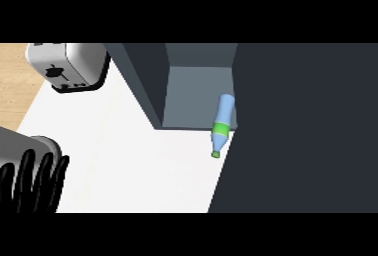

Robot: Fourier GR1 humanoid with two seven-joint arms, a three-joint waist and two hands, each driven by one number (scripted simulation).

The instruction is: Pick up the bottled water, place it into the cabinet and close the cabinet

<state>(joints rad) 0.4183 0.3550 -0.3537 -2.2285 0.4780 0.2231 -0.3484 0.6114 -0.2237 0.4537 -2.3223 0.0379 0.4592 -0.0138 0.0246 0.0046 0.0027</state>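
Note:
The bottled water [224,112] is a light blue bottle with a green label and a green cap. It lies tilted, its base inside the open cabinet [193,95] and its cap end sticking out over the white counter [133,165]. The bottle rests against the edge of the large dark cabinet door [303,130], which fills the right side of the view. No hand touches the bottle. My left hand [29,182] rests open at the lower left edge, far from the bottle. My right hand does not show.
A silver toaster [66,65] stands at the counter's far left corner. Beyond the counter's left edge is a wooden surface [13,75]. The cabinet's dark left wall [140,80] rises between the toaster and the opening.

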